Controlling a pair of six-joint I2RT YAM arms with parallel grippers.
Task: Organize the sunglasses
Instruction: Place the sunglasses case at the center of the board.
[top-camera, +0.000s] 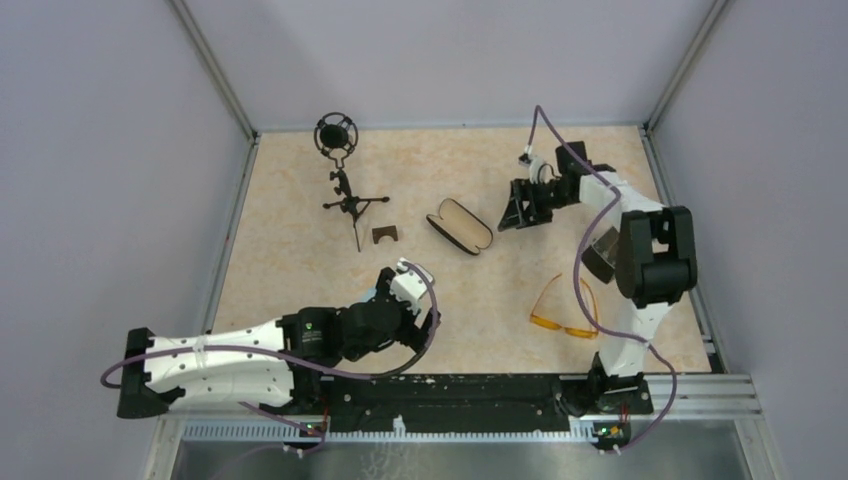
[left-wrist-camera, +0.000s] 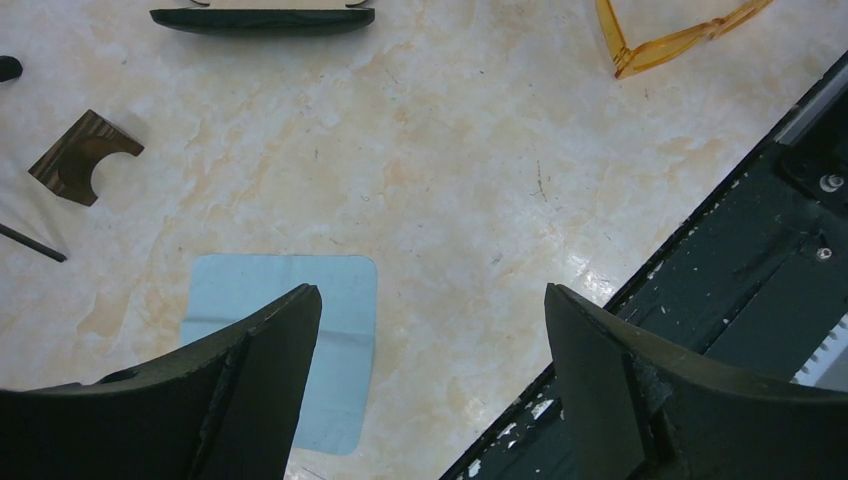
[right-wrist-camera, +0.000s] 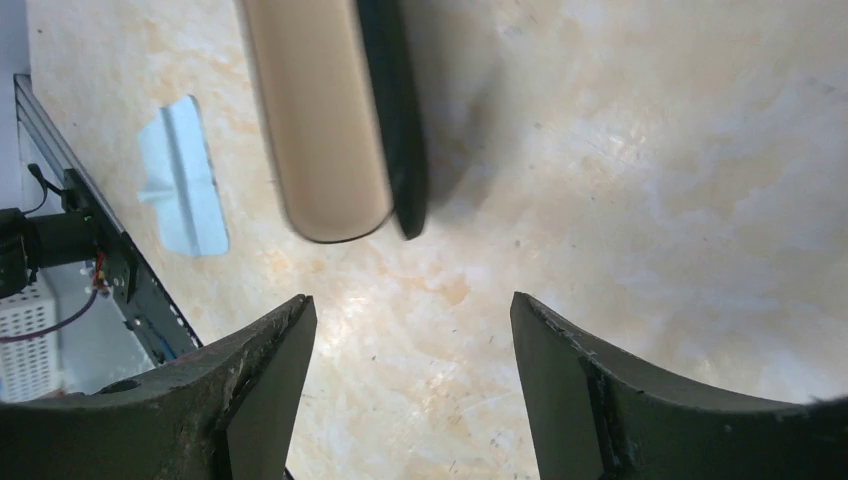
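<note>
Both wide open, L claw, R claw

We can read no text, label, brand, number or sign in any of the three views. The only mark we notice is a small green emblem on a dark joint of the left arm, near the front edge of the bench. It is too small for us to make out.
</note>
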